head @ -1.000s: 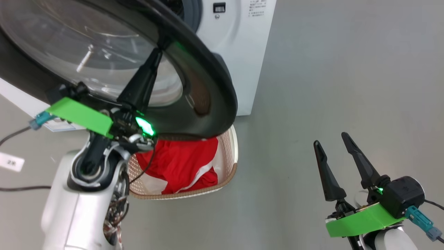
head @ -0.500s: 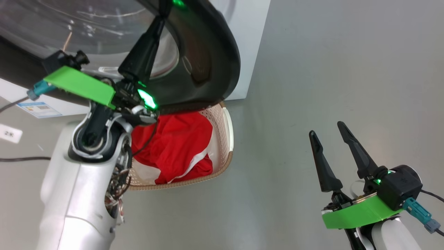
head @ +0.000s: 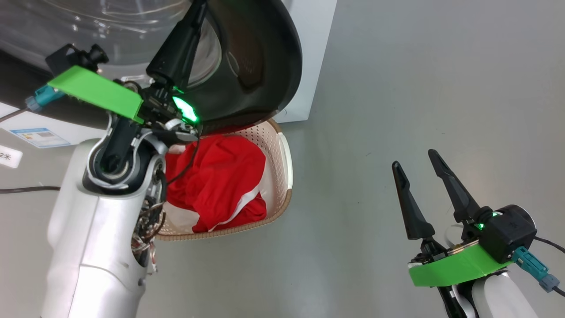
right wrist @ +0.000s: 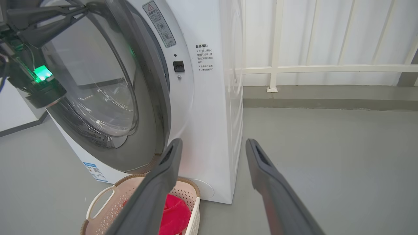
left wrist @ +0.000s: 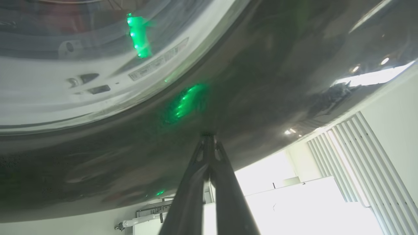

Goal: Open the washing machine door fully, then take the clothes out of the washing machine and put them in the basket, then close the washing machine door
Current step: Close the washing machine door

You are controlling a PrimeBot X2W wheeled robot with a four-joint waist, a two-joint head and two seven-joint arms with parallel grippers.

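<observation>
Red clothes (head: pixel 216 176) with white stripes lay in the basket (head: pixel 284 176) in the head view. The basket stood on the floor (head: pixel 419 88) just before the washer (head: pixel 311 66). The door (head: pixel 265 66) stood part open, its black rim hanging over the basket's far end. The left pincer (head: pixel 199 9) was pressed together, with its fingers reaching up to that rim. The right pincer (head: pixel 413 159) was spread and held nothing, well apart from the basket and over bare floor.

Left wrist view: the two fingers lay against each other, tips touching the glossy rim. The glass porthole curved beyond them.

Right wrist view: the fingers stood wide apart. The door was ajar from the white washer front. The basket with the clothes sat below it at the washer's foot. The left pincer met the rim at upper left.
</observation>
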